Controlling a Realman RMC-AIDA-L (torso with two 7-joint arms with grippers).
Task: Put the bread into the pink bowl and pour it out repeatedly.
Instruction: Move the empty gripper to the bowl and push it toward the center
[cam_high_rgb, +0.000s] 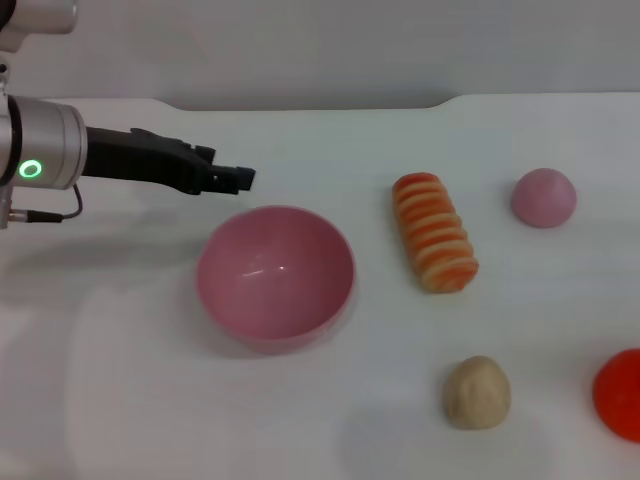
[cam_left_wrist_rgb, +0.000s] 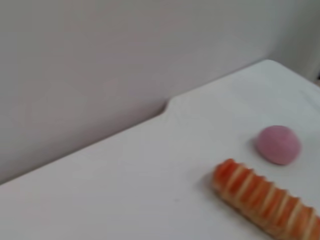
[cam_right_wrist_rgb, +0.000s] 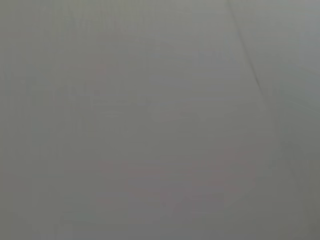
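The pink bowl (cam_high_rgb: 275, 277) stands upright and empty on the white table, left of the middle. The bread (cam_high_rgb: 434, 232), a ridged orange-and-cream loaf, lies striped side up on the table just right of the bowl, apart from it. It also shows in the left wrist view (cam_left_wrist_rgb: 265, 200). My left gripper (cam_high_rgb: 232, 179) hangs above the table just behind the bowl's far left rim and holds nothing. The right gripper is out of view; its wrist view shows only a plain grey surface.
A small pink dome (cam_high_rgb: 544, 197) sits at the back right, also in the left wrist view (cam_left_wrist_rgb: 278, 144). A small round tan bun (cam_high_rgb: 477, 392) lies at the front right. A red object (cam_high_rgb: 620, 394) is cut off by the right edge.
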